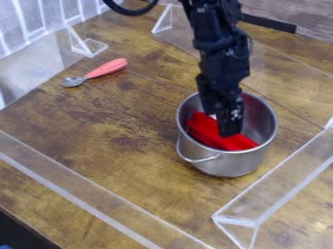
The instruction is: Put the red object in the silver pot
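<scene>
Red block (208,132) lies inside the silver pot (228,133), leaning on its wall. Gripper (227,119) is lowered into the pot w/ jaws spread wide, nothing held. Block should be straddled squarely & pot rim avoided when closing.

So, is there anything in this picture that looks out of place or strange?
Nothing looks spilled or damaged. The only odd point: the red block already lies inside the silver pot, tilted against its wall, yet the open pincer reaches into the pot above it. The spoon lies apart on the table.
</scene>
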Action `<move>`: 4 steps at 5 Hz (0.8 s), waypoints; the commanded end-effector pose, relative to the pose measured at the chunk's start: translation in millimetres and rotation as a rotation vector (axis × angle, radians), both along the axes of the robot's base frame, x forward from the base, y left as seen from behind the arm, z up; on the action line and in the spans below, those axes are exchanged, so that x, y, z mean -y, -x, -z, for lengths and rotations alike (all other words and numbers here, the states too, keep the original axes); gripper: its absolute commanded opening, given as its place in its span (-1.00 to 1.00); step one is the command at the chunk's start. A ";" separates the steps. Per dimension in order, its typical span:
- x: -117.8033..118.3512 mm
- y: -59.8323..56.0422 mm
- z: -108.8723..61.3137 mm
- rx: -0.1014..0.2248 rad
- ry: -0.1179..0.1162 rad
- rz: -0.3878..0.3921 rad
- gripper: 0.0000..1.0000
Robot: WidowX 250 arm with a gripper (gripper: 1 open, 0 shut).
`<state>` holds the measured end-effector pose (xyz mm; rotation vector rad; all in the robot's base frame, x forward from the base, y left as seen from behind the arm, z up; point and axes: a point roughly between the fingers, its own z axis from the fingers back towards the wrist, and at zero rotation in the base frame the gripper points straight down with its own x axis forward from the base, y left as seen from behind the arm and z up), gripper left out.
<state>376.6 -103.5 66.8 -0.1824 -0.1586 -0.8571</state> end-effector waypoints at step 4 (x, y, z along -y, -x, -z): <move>7.6 -19.4 1.1 0.104 0.031 0.133 -1.00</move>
